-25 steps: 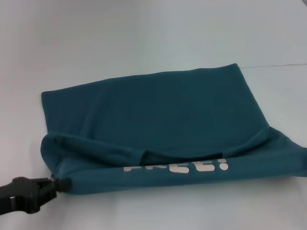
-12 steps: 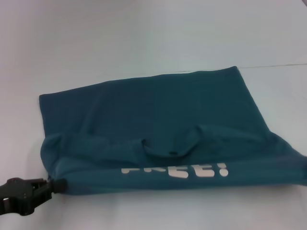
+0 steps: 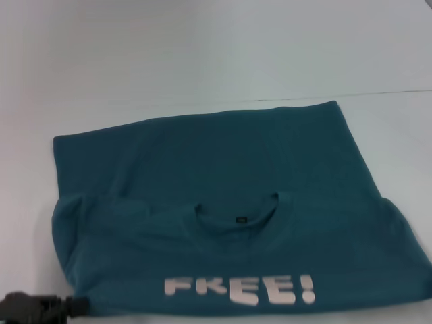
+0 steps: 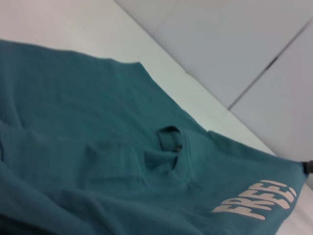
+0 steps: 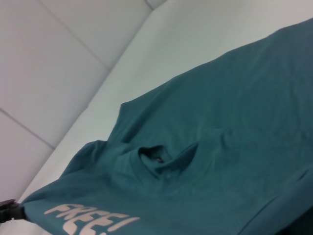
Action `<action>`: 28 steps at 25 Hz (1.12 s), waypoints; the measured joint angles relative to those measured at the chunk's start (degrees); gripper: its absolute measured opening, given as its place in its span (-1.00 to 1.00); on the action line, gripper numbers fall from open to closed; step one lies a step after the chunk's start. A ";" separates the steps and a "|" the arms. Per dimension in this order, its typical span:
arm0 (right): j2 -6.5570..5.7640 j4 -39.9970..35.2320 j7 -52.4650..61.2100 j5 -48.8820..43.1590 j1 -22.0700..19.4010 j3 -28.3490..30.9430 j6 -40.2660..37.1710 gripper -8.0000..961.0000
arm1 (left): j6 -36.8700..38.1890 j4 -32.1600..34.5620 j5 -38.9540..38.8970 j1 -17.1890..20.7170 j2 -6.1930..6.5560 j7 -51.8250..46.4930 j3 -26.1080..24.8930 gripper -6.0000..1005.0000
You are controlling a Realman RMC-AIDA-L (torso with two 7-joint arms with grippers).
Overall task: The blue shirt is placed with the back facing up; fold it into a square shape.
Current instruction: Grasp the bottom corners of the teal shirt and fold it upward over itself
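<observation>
Blue shirt lies on the white counter, spread wide left to right, with its near part doubled over so the white lettering and the collar opening face up. Long axis runs left-right; the folded near edge sits almost at the bottom of the head view.

Left tool is at the near left corner of the shirt, touching the hem there, clenched and pinching it. Right tool is not seen in the head view; the left wrist view shows a dark tip at the near right corner, probably the right tool, clenched too.

The shirt lies far and right of the left tool, so that arm is the nearer to the left corner.

Versus a second ago: the folded layer has been drawn toward the near side and flattened, the raised roll is gone, the lettering now shows in full, and the left tool sits lower and nearer.
</observation>
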 joint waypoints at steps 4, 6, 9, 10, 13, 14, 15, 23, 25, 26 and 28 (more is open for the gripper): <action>0.25 0.02 -2.19 0.00 -1.06 -0.07 -1.74 -0.91 | 0.94 0.09 1.34 0.41 -0.11 0.10 -0.12 -0.91; 0.40 0.02 -3.52 0.00 -1.57 -0.03 -3.09 -0.91 | 1.96 0.16 1.72 0.68 -0.20 0.11 -0.17 -0.91; 0.60 0.02 -4.93 -0.01 -2.71 0.21 -4.70 -0.91 | 2.57 0.26 1.87 0.80 -0.21 0.13 -0.42 -0.90; 0.68 0.02 -5.37 0.00 -3.17 0.29 -5.08 -0.91 | 2.60 0.29 1.88 0.81 -0.21 0.13 -0.76 -0.90; 1.06 0.02 -6.12 0.00 -4.49 0.79 -5.81 -0.91 | 2.75 0.30 1.90 0.77 -0.08 0.05 -1.43 -0.90; 1.15 0.02 -6.25 0.00 -4.89 0.97 -6.03 -0.91 | 2.83 0.30 1.92 0.73 -0.03 -0.01 -1.51 -0.89; 1.20 0.02 -6.38 0.04 -5.19 1.25 -6.24 -0.91 | 2.93 0.30 1.92 0.62 0.01 -0.09 -1.54 -0.89; 0.64 0.11 -5.19 0.35 -1.28 10.59 -4.32 -0.90 | 0.50 -0.25 1.37 -3.34 0.90 -0.72 -5.36 -0.87; 0.42 0.21 -4.36 0.39 0.86 12.17 -2.45 -0.90 | -0.62 -0.74 1.34 -4.77 1.06 -0.79 -6.63 -0.87; 0.32 0.35 -3.94 0.39 1.98 12.58 -1.20 -0.90 | -3.78 -2.46 1.17 -8.15 1.43 -0.93 -9.24 -0.87; 0.08 0.91 -3.31 0.41 4.29 12.87 1.94 -0.90 | -6.36 -3.81 0.90 -10.30 1.68 -0.94 -10.41 -0.86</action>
